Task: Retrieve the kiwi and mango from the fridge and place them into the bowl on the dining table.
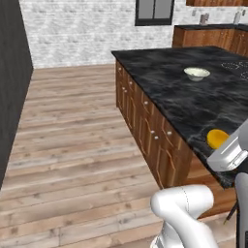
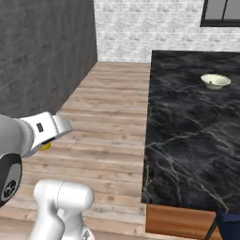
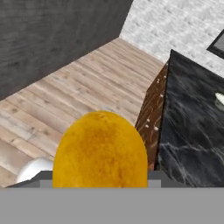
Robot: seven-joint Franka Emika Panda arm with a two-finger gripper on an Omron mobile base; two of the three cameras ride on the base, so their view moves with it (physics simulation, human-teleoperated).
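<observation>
The yellow-orange mango [image 1: 216, 137] hangs in the air between the fingers of my gripper [image 1: 219, 142], which is shut on it. In the right base view the mango [image 2: 45, 146] peeks out under my hand, above the wood floor. Up close it bulks large as an orange oval, the mango [image 3: 100, 151], hiding my fingertips. The pale bowl [image 1: 197, 73] sits far off on the black marble dining table [image 1: 193, 104]; the bowl [image 2: 215, 81] stands well inside the table [image 2: 187, 136]. The dark slate-grey wall [image 2: 42, 51] rises at the left. The kiwi is out of view.
Wooden drawers [image 1: 145, 121] line the table's left side. Open plank floor [image 1: 72, 145] lies between the dark wall and table. Cooktop rings [image 1: 237, 65] show at the table's far right, wall cabinets [image 1: 208, 36] behind. A dark blue chair [image 2: 229, 225] stands by the table's near corner.
</observation>
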